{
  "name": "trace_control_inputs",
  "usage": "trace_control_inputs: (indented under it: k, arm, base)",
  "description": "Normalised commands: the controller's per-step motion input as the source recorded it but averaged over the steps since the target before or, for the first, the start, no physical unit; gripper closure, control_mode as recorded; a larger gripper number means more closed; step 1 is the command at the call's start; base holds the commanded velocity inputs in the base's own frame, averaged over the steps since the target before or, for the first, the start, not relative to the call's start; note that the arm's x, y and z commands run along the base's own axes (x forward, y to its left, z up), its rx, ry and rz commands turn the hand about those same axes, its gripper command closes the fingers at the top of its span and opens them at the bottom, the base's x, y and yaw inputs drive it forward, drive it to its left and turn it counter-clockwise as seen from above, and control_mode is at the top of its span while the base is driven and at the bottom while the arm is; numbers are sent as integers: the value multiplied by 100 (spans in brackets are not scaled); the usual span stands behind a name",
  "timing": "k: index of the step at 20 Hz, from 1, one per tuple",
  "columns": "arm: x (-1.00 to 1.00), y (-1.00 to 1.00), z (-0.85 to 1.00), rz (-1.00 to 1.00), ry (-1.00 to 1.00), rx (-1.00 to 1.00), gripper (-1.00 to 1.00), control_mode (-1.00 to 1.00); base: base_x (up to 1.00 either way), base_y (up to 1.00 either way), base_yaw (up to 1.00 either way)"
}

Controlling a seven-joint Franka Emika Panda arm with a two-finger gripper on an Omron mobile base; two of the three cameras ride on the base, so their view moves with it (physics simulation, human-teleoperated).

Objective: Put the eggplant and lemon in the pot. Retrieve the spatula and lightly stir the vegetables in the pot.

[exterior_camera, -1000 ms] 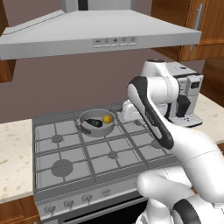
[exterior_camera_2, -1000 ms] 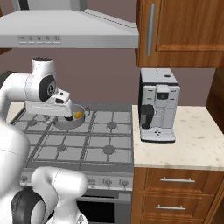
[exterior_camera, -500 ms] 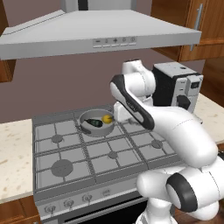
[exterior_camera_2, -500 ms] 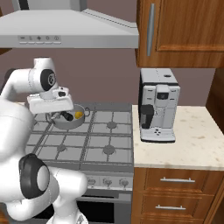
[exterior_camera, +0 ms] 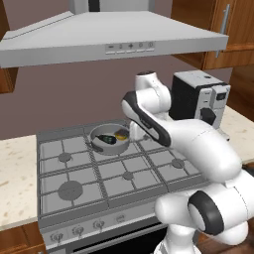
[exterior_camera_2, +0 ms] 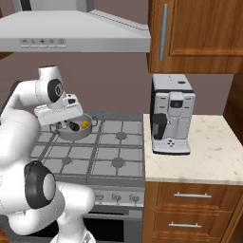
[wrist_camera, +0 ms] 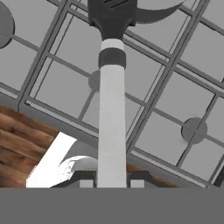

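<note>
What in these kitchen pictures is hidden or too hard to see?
- Spatula's flat black blade: hand view, cut off by the top edge.
- Shallow grey metal pot: right base view, partly behind the white arm.
- Dark purple eggplant beside the small yellow lemon: left base view, too small for detail.

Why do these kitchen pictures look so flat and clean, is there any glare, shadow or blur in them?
Left base view: even rendered light, no glare on the pot, only soft shading under the range hood. Right base view: equally sharp throughout, with the coffee machine crisp and the wall dim beneath the hood. Hand view: the spatula is close and looms large, its edges slightly soft, over the stove grates.
</note>
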Motion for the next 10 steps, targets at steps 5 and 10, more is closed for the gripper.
trace_control_inputs:
  k: [5, 10]
  arm:
    - [44, 0, 4, 24, 15, 1, 100, -100]
    - [0, 0, -23, 19, 17, 0, 100, -100]
  base:
    - [0, 0, 0]
    - [0, 0, 0]
